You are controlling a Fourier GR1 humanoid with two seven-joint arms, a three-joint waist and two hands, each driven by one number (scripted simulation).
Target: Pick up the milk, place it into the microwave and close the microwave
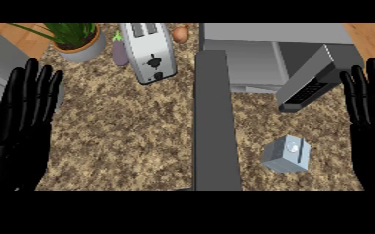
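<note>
Head view of the speckled counter (132, 144). The left hand (28, 114) rests at the view's left edge, fingers straight, apart and pointing up, holding nothing. Beyond its fingertips and slightly to its right stands a potted plant (77, 39); further right lie an eggplant (119, 52), a silver toaster (150, 52) and a brown onion (181, 33). The microwave's grey open door (216, 124) crosses the middle of the view from the lower edge upward. To its right sits the microwave (249, 54), with its door (315, 79) swung open, the keypad panel just beside the right hand's fingertips. The milk (288, 153), a small grey-blue carton, sits tilted on the counter, to the left of the right hand and apart from it. The right hand (360, 109) rests at the view's right edge, fingers straight and up, holding nothing.
</note>
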